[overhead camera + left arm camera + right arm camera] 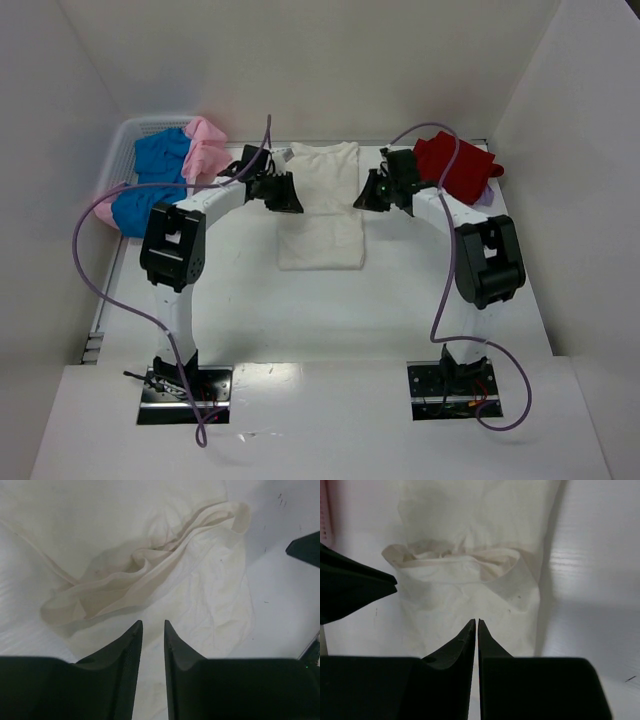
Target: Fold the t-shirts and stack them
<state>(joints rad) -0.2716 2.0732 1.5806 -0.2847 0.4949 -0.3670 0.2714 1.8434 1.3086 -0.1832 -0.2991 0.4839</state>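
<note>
L pincer (pixel 151 626) narrow-gapped, R pincer (pixel 475 622) pressed together, both over cream t-shirt (pixel 125 530); grip unclear.

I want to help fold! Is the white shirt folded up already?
Partly folded: the cream-white t-shirt lies flat as a long narrow strip with its sleeves tucked in, its near end already doubled over to the middle.

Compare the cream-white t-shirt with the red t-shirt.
The cream-white t-shirt lies flat as a long rectangle in the middle of the table; the red t-shirt sits bunched at the far right. The cream-white t-shirt covers more table than the red t-shirt. Both are plain cloth, no print showing.
</note>
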